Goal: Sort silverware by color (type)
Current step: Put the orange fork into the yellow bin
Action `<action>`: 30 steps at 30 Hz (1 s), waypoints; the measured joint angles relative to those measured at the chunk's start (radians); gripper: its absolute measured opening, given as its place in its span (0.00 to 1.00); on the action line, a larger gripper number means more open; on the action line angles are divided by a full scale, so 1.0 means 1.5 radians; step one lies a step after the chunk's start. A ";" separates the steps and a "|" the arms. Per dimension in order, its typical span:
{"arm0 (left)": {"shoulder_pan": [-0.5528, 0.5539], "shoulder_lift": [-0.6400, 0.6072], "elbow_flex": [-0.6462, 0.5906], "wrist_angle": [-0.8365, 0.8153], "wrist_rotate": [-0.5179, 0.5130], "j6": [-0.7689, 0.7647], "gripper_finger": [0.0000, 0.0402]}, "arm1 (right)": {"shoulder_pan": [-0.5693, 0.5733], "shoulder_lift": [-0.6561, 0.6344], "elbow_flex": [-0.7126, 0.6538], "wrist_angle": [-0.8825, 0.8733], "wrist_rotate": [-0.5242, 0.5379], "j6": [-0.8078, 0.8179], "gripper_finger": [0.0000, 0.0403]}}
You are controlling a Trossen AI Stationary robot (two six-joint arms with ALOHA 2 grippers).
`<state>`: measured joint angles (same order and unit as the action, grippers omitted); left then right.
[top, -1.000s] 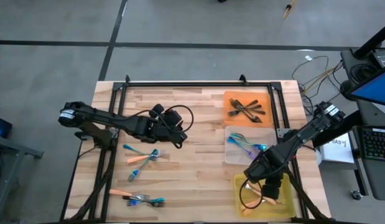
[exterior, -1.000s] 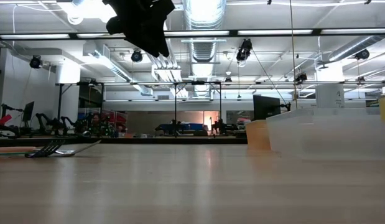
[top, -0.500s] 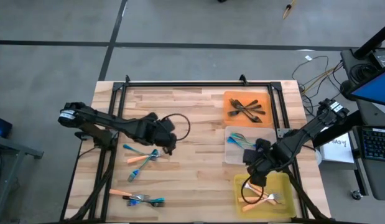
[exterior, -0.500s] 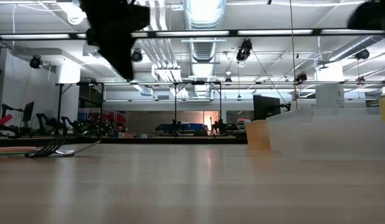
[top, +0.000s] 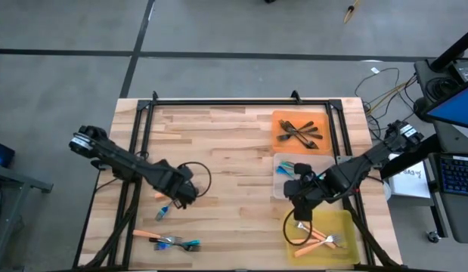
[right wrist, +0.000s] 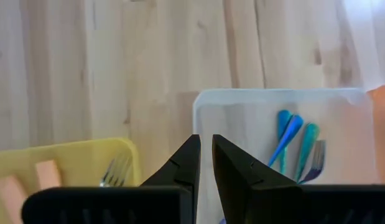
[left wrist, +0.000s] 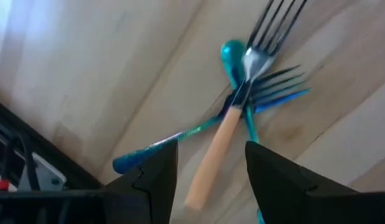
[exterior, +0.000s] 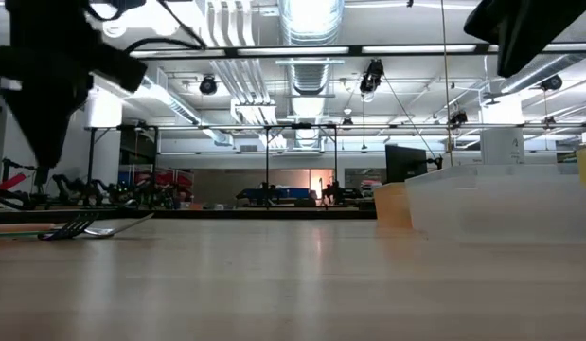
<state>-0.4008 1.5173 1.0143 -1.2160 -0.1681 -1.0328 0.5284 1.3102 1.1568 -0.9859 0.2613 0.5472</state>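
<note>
No legible text, labels, brands or numbers anywhere; no readable signs.

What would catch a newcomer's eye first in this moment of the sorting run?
The left gripper hangs open right over a crossed pile of forks, orange and blue handles, on the table's left half. On the right, three trays stand in a row: orange tray holding dark forks, clear tray blue ones, yellow tray orange ones. The right gripper, shut, hangs between the clear and yellow trays.

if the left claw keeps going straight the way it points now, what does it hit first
Most likely the orange-handled fork, which lies across blue-handled forks on the table. The left claw is open, its fingers either side of that handle in the wrist view; height above it is unclear.
</note>
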 joint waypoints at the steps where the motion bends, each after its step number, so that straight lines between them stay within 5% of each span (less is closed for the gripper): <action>1: -0.003 0.000 -0.011 0.005 0.003 -0.004 0.42 | -0.004 0.000 0.000 0.000 0.001 -0.010 0.08; 14: -0.007 0.001 -0.127 0.098 0.101 0.003 0.42 | -0.024 0.000 0.000 0.002 0.001 -0.023 0.08; 30: -0.006 0.002 -0.173 0.192 0.107 0.001 0.42 | -0.026 0.000 0.000 0.008 0.001 -0.023 0.08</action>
<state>-0.4095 1.5196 0.7549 -0.9281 -0.0075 -1.0310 0.4900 1.3102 1.1572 -0.9740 0.2630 0.5125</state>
